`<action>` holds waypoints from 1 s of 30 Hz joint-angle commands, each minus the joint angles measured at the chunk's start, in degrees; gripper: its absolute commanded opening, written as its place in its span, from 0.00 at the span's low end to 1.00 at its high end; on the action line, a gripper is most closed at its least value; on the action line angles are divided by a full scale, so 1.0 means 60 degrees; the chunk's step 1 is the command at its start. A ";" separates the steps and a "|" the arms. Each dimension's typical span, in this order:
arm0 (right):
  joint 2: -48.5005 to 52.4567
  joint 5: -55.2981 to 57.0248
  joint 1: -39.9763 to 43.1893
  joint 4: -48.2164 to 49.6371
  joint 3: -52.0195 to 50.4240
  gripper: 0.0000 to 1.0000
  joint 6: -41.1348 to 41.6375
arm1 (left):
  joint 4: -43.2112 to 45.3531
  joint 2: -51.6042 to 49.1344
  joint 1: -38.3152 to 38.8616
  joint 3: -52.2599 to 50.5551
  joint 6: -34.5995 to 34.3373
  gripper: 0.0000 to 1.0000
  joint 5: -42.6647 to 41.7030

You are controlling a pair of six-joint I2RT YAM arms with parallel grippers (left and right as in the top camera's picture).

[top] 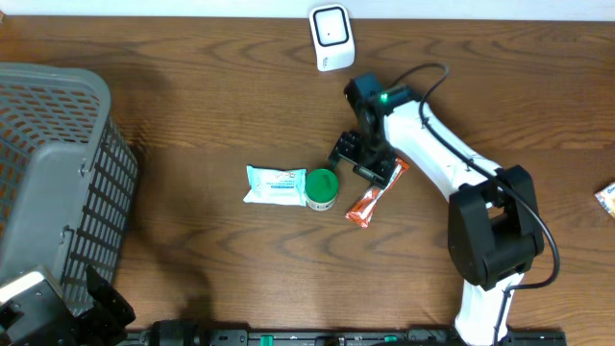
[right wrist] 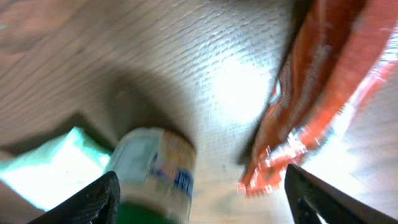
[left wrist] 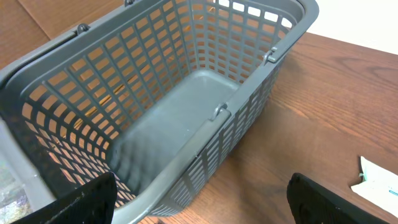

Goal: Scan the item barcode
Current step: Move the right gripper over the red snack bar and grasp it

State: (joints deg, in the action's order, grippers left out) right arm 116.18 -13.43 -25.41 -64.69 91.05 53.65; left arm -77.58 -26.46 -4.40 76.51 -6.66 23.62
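Step in hand: item pick-up. Right end effector [top: 363,160], fingers spread and empty, hangs over the bench [top: 192,125] between green-capped bottle [top: 321,189] and red packet [top: 377,192]. Next move: descend, pinch one item, present its barcode to the far scanner [top: 330,37]. Left end effector [left wrist: 208,202]: spread.

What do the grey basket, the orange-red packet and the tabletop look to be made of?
Grey basket: likely moulded plastic, matte; even grid of slots, smooth solid floor.
Orange-red packet: probably thin glossy film or foil; it crinkles and throws bright glints.
Tabletop: dark wood or wood-look laminate; grain lines show, with a soft sheen.
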 commanded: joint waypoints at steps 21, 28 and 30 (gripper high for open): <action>0.0390 0.2014 -0.0361 -0.0474 -0.0404 0.66 0.0455 | 0.0000 0.0076 -0.0029 0.0033 -0.0022 0.88 -0.0120; 0.1610 0.1428 -0.0379 -0.0470 -0.0401 0.57 0.0452 | -0.0004 0.0076 -0.0029 0.0033 -0.0022 0.88 -0.0120; 0.1694 0.1399 -0.0415 -0.0470 -0.0401 0.49 0.0452 | 0.0000 0.0076 -0.0029 0.0033 -0.0022 0.88 -0.0120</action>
State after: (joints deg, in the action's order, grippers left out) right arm 124.44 -4.47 -27.00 -67.90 89.34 55.40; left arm -77.69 -26.44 -4.40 76.51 -6.63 22.92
